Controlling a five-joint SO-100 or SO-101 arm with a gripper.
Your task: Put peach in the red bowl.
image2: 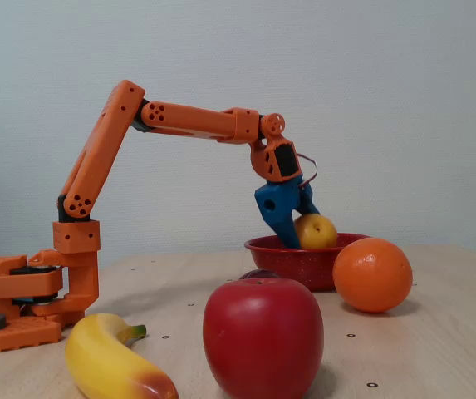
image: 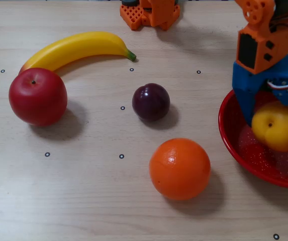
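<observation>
The yellow-orange peach (image: 278,126) (image2: 316,232) is held between the blue fingers of my gripper (image: 277,118) (image2: 302,233), which is shut on it. It hangs at the height of the red bowl's rim, well above the speckled floor at the right edge of a fixed view. The orange arm reaches down into the bowl from behind.
An orange (image: 179,168) (image2: 372,274) sits just left of the bowl's front rim. A dark plum (image: 151,102), a red apple (image: 37,96) (image2: 262,337) and a banana (image: 76,49) (image2: 113,364) lie further left. The arm's base (image: 149,12) (image2: 17,303) stands at the far table edge.
</observation>
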